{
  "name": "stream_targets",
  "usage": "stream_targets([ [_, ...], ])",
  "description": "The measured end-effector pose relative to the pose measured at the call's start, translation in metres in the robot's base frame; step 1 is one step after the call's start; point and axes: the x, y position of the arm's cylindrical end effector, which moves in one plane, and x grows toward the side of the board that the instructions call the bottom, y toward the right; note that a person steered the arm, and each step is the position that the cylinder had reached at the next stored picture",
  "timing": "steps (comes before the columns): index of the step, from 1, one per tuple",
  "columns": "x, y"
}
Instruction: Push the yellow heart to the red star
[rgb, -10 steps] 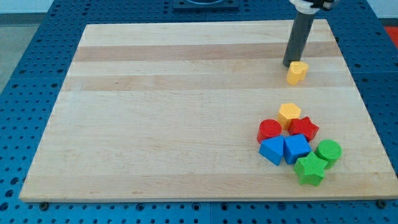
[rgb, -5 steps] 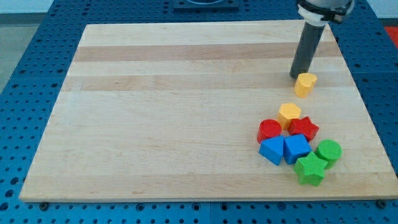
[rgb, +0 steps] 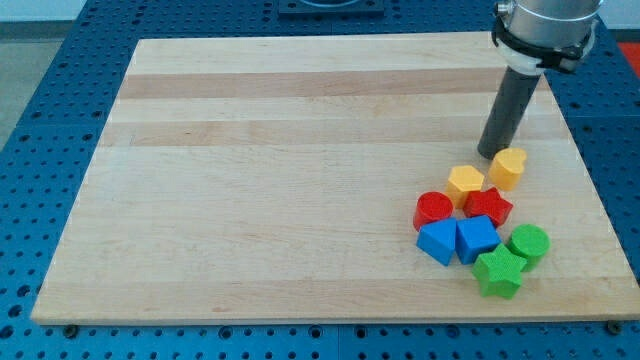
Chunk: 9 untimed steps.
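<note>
The yellow heart (rgb: 509, 167) lies on the wooden board at the view's right, just above and right of the red star (rgb: 488, 207). My tip (rgb: 490, 154) rests at the heart's upper left edge, touching it or nearly so. The red star sits in a cluster of blocks, with a small gap between it and the heart.
A yellow hexagon (rgb: 465, 183) lies left of the heart, above a red cylinder (rgb: 433, 210). Two blue blocks (rgb: 437, 242) (rgb: 476, 238), a green cylinder (rgb: 528, 244) and a green star (rgb: 498, 272) sit below the red star. The board's right edge (rgb: 585, 170) is near.
My tip has moved down and to the right, pushing the yellow heart down-right toward the cluster. The heart is now close to the red star and the yellow hexagon.
</note>
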Motion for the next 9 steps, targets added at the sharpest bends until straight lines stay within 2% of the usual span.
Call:
stream_targets([
  [2, 0.008, 0.003],
  [4, 0.008, 0.044],
  [9, 0.031, 0.053],
])
